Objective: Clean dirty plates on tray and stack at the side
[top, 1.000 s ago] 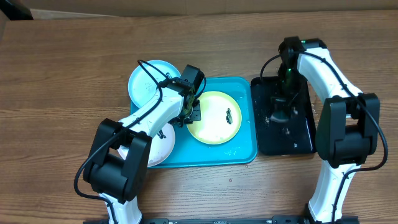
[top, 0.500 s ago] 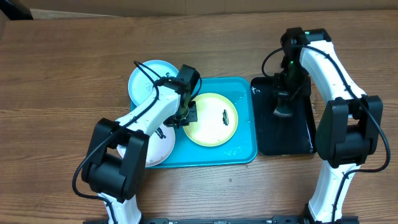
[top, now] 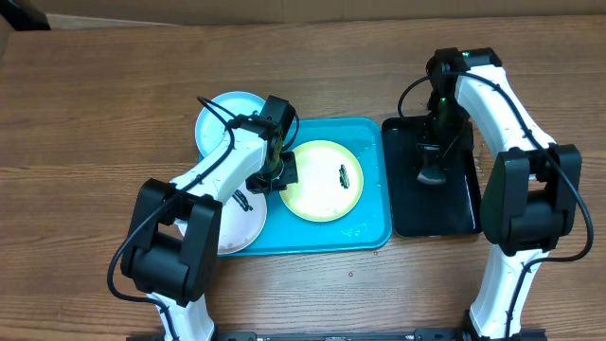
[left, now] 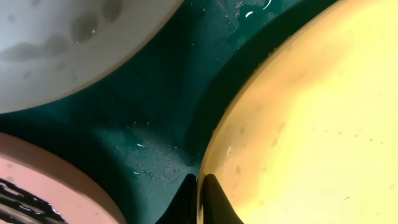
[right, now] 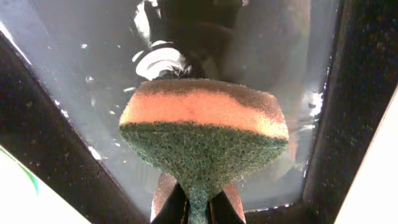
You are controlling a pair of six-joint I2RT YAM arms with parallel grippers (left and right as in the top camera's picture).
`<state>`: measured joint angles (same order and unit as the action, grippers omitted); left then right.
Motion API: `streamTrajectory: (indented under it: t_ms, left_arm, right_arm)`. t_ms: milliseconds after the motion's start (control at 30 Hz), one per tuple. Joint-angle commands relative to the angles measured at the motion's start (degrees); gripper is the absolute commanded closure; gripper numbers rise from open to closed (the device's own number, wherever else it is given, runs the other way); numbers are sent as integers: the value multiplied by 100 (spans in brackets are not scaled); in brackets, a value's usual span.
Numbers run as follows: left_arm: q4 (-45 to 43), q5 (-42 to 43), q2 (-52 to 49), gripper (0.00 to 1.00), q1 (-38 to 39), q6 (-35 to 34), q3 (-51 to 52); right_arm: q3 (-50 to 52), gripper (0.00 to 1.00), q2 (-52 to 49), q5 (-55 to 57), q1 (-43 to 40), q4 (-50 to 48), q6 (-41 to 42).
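left gripper [left: 198, 190] pinching yellow plate [left: 311, 124] rim; right gripper [right: 196, 205] clamping sponge [right: 202, 134]

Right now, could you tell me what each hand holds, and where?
Left hand: the yellow-green plate, by its rim. Right hand: the sponge, by its green edge.

— The left arm [top: 222, 172], seen from above: how does it stand?
— Elbow low near the front edge, forearm reaching up and inward, wrist bent downward. The left gripper [left: 199, 196] is pinched tight on the rim of the yellow-green plate [left: 311, 124].
— And the right arm [top: 502, 104]?
— Arched high from its base, forearm folded back inward, wrist pointing straight down. The right gripper [right: 198, 208] is clamped on a sponge [right: 204, 124], jaws nearly meeting.
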<state>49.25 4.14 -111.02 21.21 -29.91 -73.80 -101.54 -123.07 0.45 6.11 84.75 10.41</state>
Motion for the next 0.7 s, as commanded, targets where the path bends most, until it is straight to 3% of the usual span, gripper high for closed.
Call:
streamTrajectory:
  t_ms: [0,67,167,267,667]
  left_arm:
    - [-2,57,-168,96,-24,-57,-24]
    - [0,59,-168,96,-24,-57,-24]
    - [-2,59,-168,96,-24,-57,-24]
    - [-2,59,-168,96,-22,-57,-24]
    - [-24,39,-170,96,-20,-57,-24]
  right_arm:
    - [0,96,68,289,26,68,9]
    - [0,96,68,109,-2,-13,446]
    - [0,96,68,-144,13,63,-166]
    - [0,96,70,-76,2,39,289]
    - [-111,96,94,-9,13,262,-216]
